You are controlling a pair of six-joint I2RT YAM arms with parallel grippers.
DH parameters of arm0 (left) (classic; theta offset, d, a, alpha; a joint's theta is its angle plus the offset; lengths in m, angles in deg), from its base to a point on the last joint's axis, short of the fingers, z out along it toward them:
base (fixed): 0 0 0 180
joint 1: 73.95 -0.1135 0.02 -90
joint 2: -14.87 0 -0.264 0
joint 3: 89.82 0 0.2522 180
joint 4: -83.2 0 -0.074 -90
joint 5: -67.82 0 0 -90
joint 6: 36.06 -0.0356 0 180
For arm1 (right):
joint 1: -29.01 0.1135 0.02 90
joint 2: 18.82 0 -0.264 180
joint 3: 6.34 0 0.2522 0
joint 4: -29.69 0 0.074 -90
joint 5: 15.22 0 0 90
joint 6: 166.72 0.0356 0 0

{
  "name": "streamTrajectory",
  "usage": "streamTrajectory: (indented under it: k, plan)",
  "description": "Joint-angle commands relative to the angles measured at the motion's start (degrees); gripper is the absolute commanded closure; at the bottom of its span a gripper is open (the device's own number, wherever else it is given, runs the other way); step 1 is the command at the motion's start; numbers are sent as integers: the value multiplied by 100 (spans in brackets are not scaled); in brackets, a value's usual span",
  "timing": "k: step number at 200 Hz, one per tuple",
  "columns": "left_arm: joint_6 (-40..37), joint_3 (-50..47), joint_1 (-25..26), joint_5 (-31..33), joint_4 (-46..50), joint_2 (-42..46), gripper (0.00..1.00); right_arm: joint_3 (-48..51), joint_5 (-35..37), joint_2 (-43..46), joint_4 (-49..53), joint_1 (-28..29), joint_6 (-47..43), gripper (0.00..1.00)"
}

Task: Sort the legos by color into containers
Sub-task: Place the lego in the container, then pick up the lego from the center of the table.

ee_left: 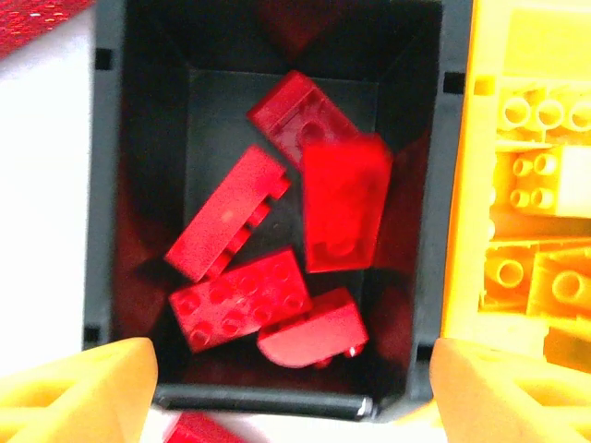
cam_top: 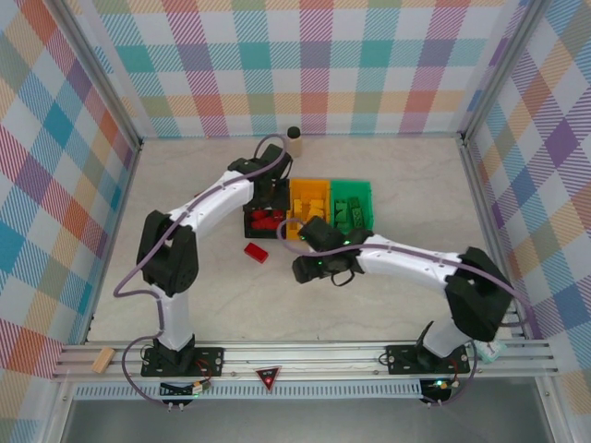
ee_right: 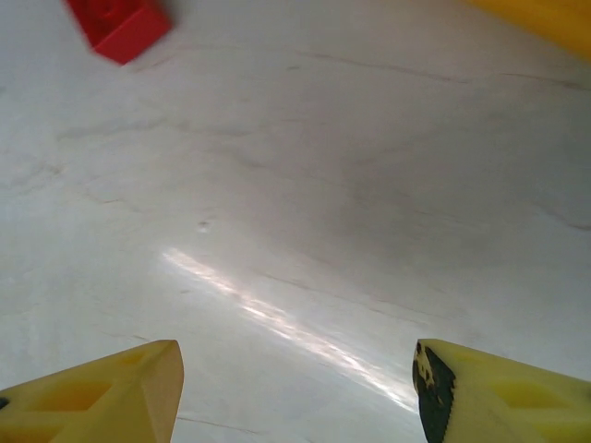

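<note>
Three joined containers sit mid-table: a black bin (cam_top: 247, 227), an orange bin (cam_top: 307, 205) and a green bin (cam_top: 352, 205). My left gripper (cam_top: 269, 197) hangs over the black bin (ee_left: 111, 185), open (ee_left: 294, 399), with nothing between its fingers. Several red legos (ee_left: 238, 297) lie in that bin, and one blurred red brick (ee_left: 342, 205) is above them. Yellow legos (ee_left: 536, 175) fill the orange bin beside it. One red lego (cam_top: 256, 252) lies on the table in front of the black bin. My right gripper (cam_top: 305, 268) is open (ee_right: 297, 388) over bare table, that red lego (ee_right: 120, 26) ahead to its left.
A tan upright cylinder (cam_top: 295, 140) stands at the back behind the bins. Green bricks lie in the green bin. A small wooden block (cam_top: 102, 359) rests on the front rail at the left. Plaid walls close in the table on three sides.
</note>
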Motion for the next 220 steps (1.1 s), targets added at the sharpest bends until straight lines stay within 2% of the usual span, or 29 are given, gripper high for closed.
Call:
streamTrajectory:
  k: [1,36,98,131,189,220]
  plan:
    - [2,-451,-75,174,-139,949,22,-540,-151,-567,-229,306,-178,32]
    - [256,-1645,-394,-94,-316,1907,23,-1289,-110,-1336,-256,404,-276,30]
    - [580,-3885,-1564,-881,-767,3365,24,-2591,-86,-2449,178,343,-623,30]
    - [554,-4404,-1901,-1119,-760,3584,24,-3131,-106,-2881,282,210,-777,30]
    - [694,-4818,-1949,-1257,-907,3879,24,-3824,14,-3582,700,64,-1050,31]
    - [711,-4823,-1949,-1268,-873,3949,24,-4062,-108,-3860,755,61,-1061,36]
